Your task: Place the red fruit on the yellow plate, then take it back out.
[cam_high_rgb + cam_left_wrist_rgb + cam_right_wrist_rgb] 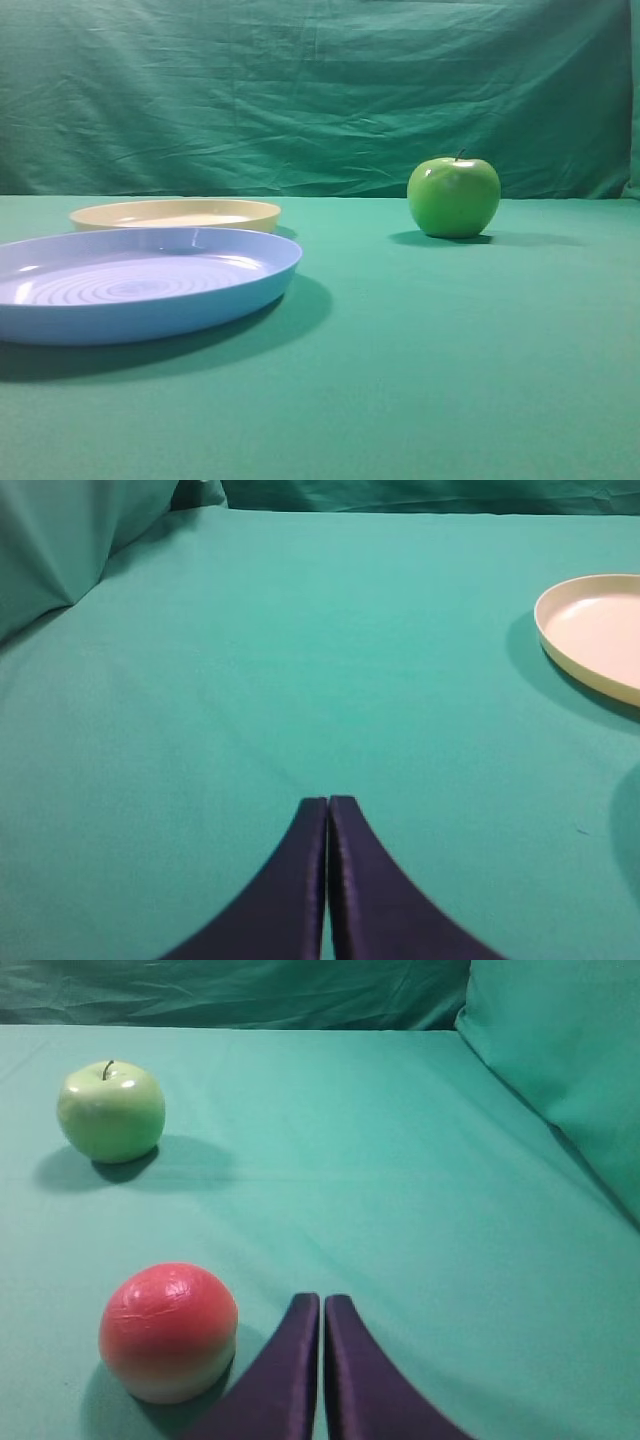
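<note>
While the right gripper (322,1300) kept its dark fingers (290,1360) pressed together on nothing, the red fruit (168,1331) sat on the green cloth (400,1180) just left of them in the right wrist view, apart from them. It was round, with no long axis to speak of; it was red down to the base, and faint creases marked the skin. Farther back on the same cloth stood the green apple (111,1112), stem up, well apart from the fruit. The left gripper (328,802) was likewise closed tight, holding nothing, above bare cloth. Beyond it to the right lay the yellow plate (600,630), shallow, pale and low-rimmed, with nothing on its visible part. From the high view it lay just behind the blue plate (150,285).
</note>
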